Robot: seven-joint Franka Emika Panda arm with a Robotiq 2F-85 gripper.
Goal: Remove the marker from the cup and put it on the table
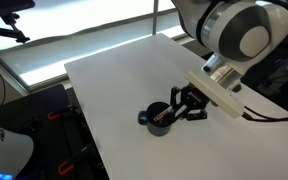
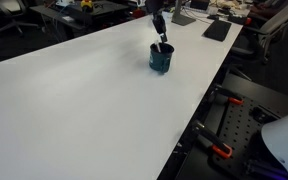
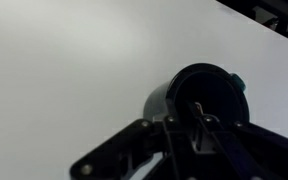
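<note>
Marker extraction: end effector (image 2: 160,38) directly over the cup (image 2: 161,60).
The marker (image 2: 162,47), standing up out of the cup towards the end effector, is being pinched between narrowed jaws above the counter (image 2: 74,100).

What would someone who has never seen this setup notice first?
A small dark cup stands on a big white table, toward its far end in an exterior view. The black gripper comes down right at the cup's mouth, where the marker sticks up, its fingers drawn in close around it. Whether they already pinch it is unclear.
</note>
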